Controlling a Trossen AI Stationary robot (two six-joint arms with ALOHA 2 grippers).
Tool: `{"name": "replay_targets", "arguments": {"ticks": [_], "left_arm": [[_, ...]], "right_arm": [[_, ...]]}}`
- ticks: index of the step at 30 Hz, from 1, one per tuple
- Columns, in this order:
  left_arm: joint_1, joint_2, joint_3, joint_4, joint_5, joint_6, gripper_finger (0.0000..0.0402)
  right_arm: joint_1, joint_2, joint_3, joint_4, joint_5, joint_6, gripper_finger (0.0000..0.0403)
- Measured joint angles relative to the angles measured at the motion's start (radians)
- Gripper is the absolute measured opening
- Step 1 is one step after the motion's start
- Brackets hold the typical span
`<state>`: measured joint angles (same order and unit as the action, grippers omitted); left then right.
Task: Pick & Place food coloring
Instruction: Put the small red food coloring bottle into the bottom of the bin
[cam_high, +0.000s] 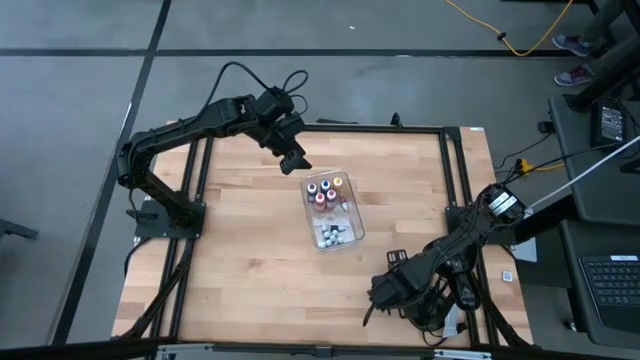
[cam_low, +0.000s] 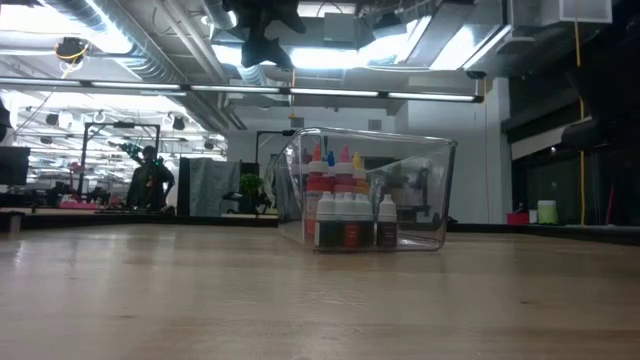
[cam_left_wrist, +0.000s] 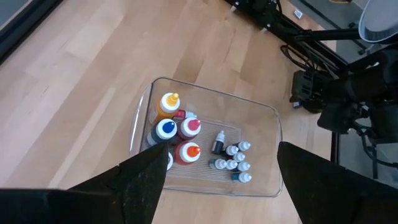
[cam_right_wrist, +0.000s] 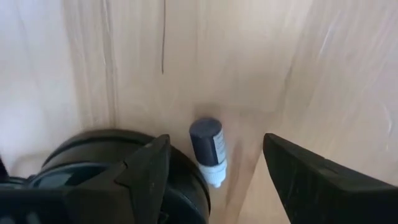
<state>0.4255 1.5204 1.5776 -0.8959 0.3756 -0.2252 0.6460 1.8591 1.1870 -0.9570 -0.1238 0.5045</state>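
A clear plastic tray (cam_high: 345, 238) stands at the table's middle with several food coloring bottles upright in it. Larger ones (cam_left_wrist: 177, 127) have orange, blue and red tops; tiny white-capped ones (cam_left_wrist: 235, 163) cluster at its near end. My left gripper (cam_high: 296, 160) hangs open above the tray's far left corner, holding nothing (cam_left_wrist: 217, 186). My right gripper (cam_high: 388, 290) is at the near right, pointing down and open. One tiny dark bottle with a white cap (cam_right_wrist: 209, 149) lies on its side on the wood between its fingers, apart from both.
In the low view the tray (cam_low: 430, 190) stands alone on the wood, and my left gripper (cam_low: 265, 35) is high above it. A dark round thing (cam_right_wrist: 106, 180) sits close beside one right finger. Cables and black frame rails run along the table's right edge (cam_high: 470, 250).
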Motion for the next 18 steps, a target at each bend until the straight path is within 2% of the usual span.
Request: {"name": "replay_targets", "arguments": {"ticks": [5, 18], "left_arm": [[0.000, 0.000, 0.000, 0.000, 0.000, 0.019, 0.0294], [-0.001, 0.000, 0.000, -0.001, 0.000, 0.029, 0.0294]], "right_arm": [[0.000, 0.007, 0.001, 0.015, 0.026, -0.009, 0.0259], [0.016, 0.007, -0.066, 0.060, 0.002, 0.009, 0.0252]]}}
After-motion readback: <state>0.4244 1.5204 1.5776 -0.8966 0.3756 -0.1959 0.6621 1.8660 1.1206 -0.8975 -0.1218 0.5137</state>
